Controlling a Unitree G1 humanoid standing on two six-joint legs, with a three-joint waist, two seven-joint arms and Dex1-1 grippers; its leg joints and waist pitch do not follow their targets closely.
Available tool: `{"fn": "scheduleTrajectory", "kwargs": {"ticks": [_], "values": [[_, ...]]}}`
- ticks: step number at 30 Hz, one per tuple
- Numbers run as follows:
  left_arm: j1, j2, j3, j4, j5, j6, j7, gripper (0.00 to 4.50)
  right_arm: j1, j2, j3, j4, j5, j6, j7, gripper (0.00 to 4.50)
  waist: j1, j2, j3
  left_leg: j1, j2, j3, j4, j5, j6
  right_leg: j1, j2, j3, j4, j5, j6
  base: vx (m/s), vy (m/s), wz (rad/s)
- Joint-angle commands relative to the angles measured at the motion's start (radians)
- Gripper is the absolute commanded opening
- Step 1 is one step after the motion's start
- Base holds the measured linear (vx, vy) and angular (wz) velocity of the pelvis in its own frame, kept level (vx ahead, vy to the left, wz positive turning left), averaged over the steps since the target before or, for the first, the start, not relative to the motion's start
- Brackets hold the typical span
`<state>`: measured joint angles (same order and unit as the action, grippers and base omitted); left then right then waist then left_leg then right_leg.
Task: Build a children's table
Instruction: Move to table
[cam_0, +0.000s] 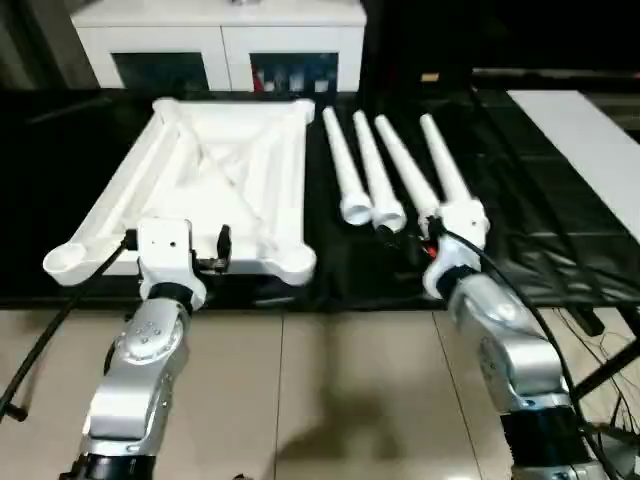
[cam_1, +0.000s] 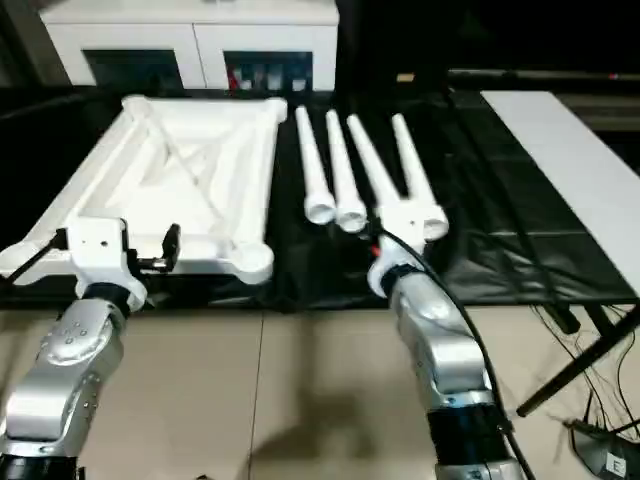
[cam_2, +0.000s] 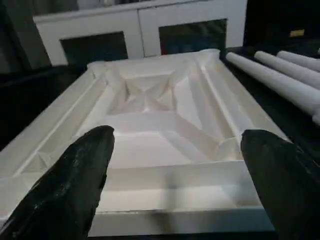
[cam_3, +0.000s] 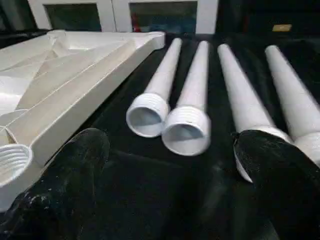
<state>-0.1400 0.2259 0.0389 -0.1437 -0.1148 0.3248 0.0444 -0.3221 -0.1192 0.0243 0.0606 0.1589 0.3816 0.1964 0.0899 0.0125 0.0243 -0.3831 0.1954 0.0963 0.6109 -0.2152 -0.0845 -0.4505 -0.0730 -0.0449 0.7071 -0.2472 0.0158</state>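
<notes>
The tabletop (cam_0: 215, 185), which you see lying underside up on the black mat (cam_0: 560, 240), occupies the left part of the work surface, its X-shaped ribs facing the camera and its round corner sockets at the four corners; the near left socket (cam_0: 68, 262) and the near right socket (cam_0: 297, 264) sit close to the mat's front edge. Your left gripper (cam_2: 175, 190) hangs just in front of the tabletop's near rim, its two black fingers (cam_2: 75, 185) spread wide with nothing between them, the ribbed underside visible through the gap. To the right of the tabletop, note the four white legs (cam_0: 378, 170) lying side by side on the mat, apart from the tabletop, their threaded open ends toward you and their narrow tips pointing away; the two left legs touch at their threaded ends (cam_3: 185, 131), and the two right legs lie just beside them. Your right gripper (cam_3: 170, 195) sits at the near ends of the two right legs, its jaws likewise wide apart and holding nothing, one black finger (cam_3: 280, 175) overlapping the end of a leg in the wrist view; whether it touches cannot be told. Behind the mat stands a white cabinet (cam_0: 220, 40) with glass doors, and a white board (cam_0: 590, 150) lies at the far right.
</notes>
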Motion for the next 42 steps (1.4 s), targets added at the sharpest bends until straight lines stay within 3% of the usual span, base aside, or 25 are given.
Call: {"fn": "scheduleTrajectory", "kwargs": {"ticks": [1,10,11,12,13,14,15,16,17,18,23,24,26,28,29,30,32,33,34,35,36,38,40,41,42], "values": [[0.011,0.01,0.02,-0.014,-0.001,0.004,-0.013,4.5,-0.005,0.018,0.018,-0.008,0.002,0.005,0.012,4.46,0.015,-0.009,-0.037,-0.021,-0.025,0.039,-0.036,-0.097,-0.062,0.073,-0.049,0.049,-0.172,-0.438,0.185,-0.084,-0.095,-0.02],[0.025,-0.002,0.018,-0.049,-0.004,0.006,-0.028,4.5,-0.013,0.025,0.029,0.002,0.005,-0.003,0.025,4.46,-0.038,0.038,0.009,0.128,0.015,0.011,-0.114,-0.787,-0.03,0.055,0.03,-0.072,-0.238,-0.6,-0.03,-0.056,0.045,-0.03],[0.028,-0.002,0.018,-0.052,-0.004,0.006,-0.03,4.5,-0.015,0.026,0.028,0.005,0.005,-0.003,0.026,4.46,-0.022,0.056,0.003,0.073,0.076,-0.011,-0.206,-0.915,0.014,0.169,0.0,-0.056,-0.054,-0.284,-0.051,-0.039,0.039,-0.2],[0.03,-0.003,0.019,-0.054,-0.004,0.007,-0.03,4.5,-0.015,0.028,0.029,0.006,0.004,-0.004,0.026,4.46,-0.009,0.064,0.015,0.056,0.085,0.003,-0.241,-0.971,0.019,0.18,0.003,-0.062,-0.015,-0.235,-0.058,-0.039,0.039,-0.2],[0.032,-0.003,0.02,-0.056,-0.003,0.008,-0.031,4.5,-0.017,0.03,0.03,0.009,0.003,-0.005,0.028,4.46,0.001,0.037,0.016,0.089,0.093,0.022,-0.231,-0.957,0.056,0.165,-0.015,-0.026,-0.006,-0.251,-0.047,0.0,0.0,0.0],[0.033,-0.003,0.021,-0.057,-0.002,0.008,-0.032,4.5,-0.018,0.032,0.031,0.012,0.002,-0.006,0.031,4.46,-0.003,-0.018,0.022,0.146,0.011,0.063,-0.099,-0.795,0.02,0.102,-0.034,0.0,-0.193,-0.715,-0.037,0.083,-0.031,-0.06],[0.034,-0.004,0.023,-0.057,-0.002,0.009,-0.032,4.5,-0.019,0.034,0.031,0.014,0.001,-0.007,0.032,4.46,-0.002,0.004,0.043,0.191,-0.026,0.085,-0.015,-0.695,-0.011,0.042,-0.069,-0.022,-0.28,-0.988,-0.021,0.083,-0.031,-0.06],[0.036,-0.005,0.025,-0.059,-0.002,0.01,-0.032,4.5,-0.019,0.035,0.034,0.015,0.001,-0.007,0.033,4.46,-0.008,-0.033,0.028,0.16,-0.04,0.089,0.045,-0.524,0.008,0.068,-0.091,-0.002,-0.292,-1.089,-0.004,0.134,0.017,-0.25],[0.037,-0.005,0.026,-0.061,-0.001,0.011,-0.032,4.5,-0.019,0.036,0.035,0.015,0.001,-0.007,0.034,4.46,0.037,-0.011,-0.01,0.048,-0.013,0.053,-0.022,-0.225,0.055,0.213,-0.136,0.065,-0.253,-0.924,-0.049,0.138,0.031,-0.19],[0.038,-0.006,0.028,-0.062,-0.001,0.011,-0.033,4.5,-0.019,0.037,0.036,0.015,0.001,-0.008,0.035,4.46,0.033,-0.022,-0.01,0.04,-0.015,0.054,-0.044,-0.192,0.064,0.216,-0.103,0.054,-0.24,-0.807,-0.067,0.138,0.031,-0.19],[0.041,-0.005,0.035,-0.071,0.004,0.018,-0.036,4.5,-0.025,0.04,0.035,0.017,0.005,-0.013,0.046,4.46,-0.051,0.024,-0.041,0.205,0.04,-0.039,-0.12,-0.14,0.266,0.105,-0.003,-0.029,-0.106,-0.057,-0.221,0.158,0.022,0.06],[0.041,-0.004,0.036,-0.07,0.005,0.018,-0.038,4.5,-0.027,0.042,0.032,0.017,0.008,-0.015,0.047,4.46,-0.049,0.018,-0.041,0.201,0.031,-0.034,-0.113,-0.118,0.312,0.112,-0.013,-0.025,-0.111,-0.026,-0.229,0.201,0.009,0.11],[0.043,-0.003,0.035,-0.073,0.009,0.02,-0.039,4.5,-0.027,0.038,0.036,0.017,0.005,-0.02,0.052,4.46,0.004,-0.016,-0.05,0.028,-0.108,0.043,-0.026,0.023,0.353,0.298,-0.038,0.07,-0.166,0.14,-0.256,0.179,0.037,0.14],[0.044,-0.003,0.034,-0.075,0.011,0.022,-0.04,4.5,-0.027,0.034,0.046,0.016,-0.001,-0.023,0.06,4.46,0.016,-0.01,-0.059,0.005,-0.093,0.032,-0.007,0.077,0.302,0.322,-0.036,0.087,-0.162,0.212,-0.283,0.179,0.049,0.27],[0.044,-0.002,0.034,-0.075,0.011,0.022,-0.04,4.5,-0.026,0.034,0.048,0.016,-0.001,-0.023,0.062,4.46,-0.026,0.036,-0.074,0.187,-0.03,-0.052,-0.034,0.39,0.317,0.167,0.079,-0.008,-0.045,0.306,-0.134,0.256,-0.075,0.11],[0.044,-0.001,0.034,-0.076,0.014,0.023,-0.043,4.5,-0.025,0.033,0.055,0.015,-0.004,-0.026,0.068,4.46,-0.069,0.042,-0.069,0.296,0.048,-0.141,-0.039,0.499,0.431,0.016,0.049,-0.03,0.005,0.052,-0.056,0.256,-0.075,0.11],[0.044,0.002,0.034,-0.076,0.018,0.024,-0.048,4.5,-0.021,0.033,0.065,0.014,-0.013,-0.028,0.076,4.46,-0.074,0.024,-0.078,0.317,0.117,-0.205,-0.041,0.717,0.624,-0.068,-0.045,-0.006,0.059,-0.161,0.08,0.246,-0.225,-0.38],[0.044,0.002,0.035,-0.075,0.019,0.024,-0.049,4.5,-0.019,0.033,0.069,0.014,-0.017,-0.028,0.076,4.46,-0.062,0.0,-0.052,0.228,-0.006,-0.13,-0.042,0.519,0.483,-0.031,-0.051,0.019,-0.009,0.041,0.0,0.191,-0.235,-0.47],[0.043,0.003,0.036,-0.075,0.019,0.024,-0.05,4.5,-0.019,0.033,0.071,0.015,-0.021,-0.029,0.075,4.46,-0.002,-0.103,-0.05,0.013,-0.175,-0.065,0.026,0.137,0.348,0.217,-0.057,0.084,-0.099,0.112,0.104,0.14,-0.18,-0.01],[0.043,0.003,0.037,-0.076,0.019,0.025,-0.05,4.5,-0.019,0.033,0.071,0.017,-0.021,-0.031,0.074,4.46,0.023,-0.07,-0.047,-0.028,-0.157,-0.041,0.143,-0.139,0.258,0.266,-0.197,0.144,-0.152,0.252,0.118,0.166,-0.048,0.61],[0.042,0.004,0.038,-0.076,0.019,0.026,-0.051,4.5,-0.019,0.04,0.063,0.018,-0.014,-0.033,0.066,4.46,0.018,-0.063,-0.052,-0.046,-0.135,-0.046,0.161,-0.122,0.209,0.27,-0.197,0.121,-0.135,0.384,0.105,0.166,-0.048,0.61],[0.04,0.006,0.039,-0.075,0.018,0.026,-0.056,4.5,-0.022,0.053,0.038,0.018,0.011,-0.029,0.057,4.46,0.008,-0.03,-0.034,-0.038,-0.064,-0.047,0.102,0.021,0.016,0.251,-0.164,0.079,-0.164,0.42,-0.158,0.163,0.018,0.33],[0.037,0.012,0.04,-0.071,0.014,0.026,-0.066,4.5,-0.031,0.06,0.014,0.022,0.023,-0.023,0.047,4.46,0.005,0.056,-0.039,0.004,-0.004,-0.055,-0.049,0.121,0.059,0.253,-0.076,-0.03,-0.177,0.077,-0.177,0.174,0.043,0.03],[0.035,0.012,0.042,-0.069,0.015,0.026,-0.069,4.5,-0.032,0.056,0.015,0.022,0.023,-0.027,0.048,4.46,-0.045,0.114,-0.037,0.123,0.051,-0.149,-0.098,-0.103,0.154,0.116,0.05,-0.07,0.002,-0.169,-0.089,0.219,0.079,-0.07],[0.034,0.012,0.042,-0.067,0.015,0.025,-0.072,4.5,-0.033,0.052,0.017,0.022,0.02,-0.03,0.049,4.46,-0.057,0.075,-0.059,0.185,0.078,-0.177,-0.079,-0.121,0.255,0.073,0.041,-0.051,0.018,-0.219,-0.052,0.219,0.079,-0.07]]}}
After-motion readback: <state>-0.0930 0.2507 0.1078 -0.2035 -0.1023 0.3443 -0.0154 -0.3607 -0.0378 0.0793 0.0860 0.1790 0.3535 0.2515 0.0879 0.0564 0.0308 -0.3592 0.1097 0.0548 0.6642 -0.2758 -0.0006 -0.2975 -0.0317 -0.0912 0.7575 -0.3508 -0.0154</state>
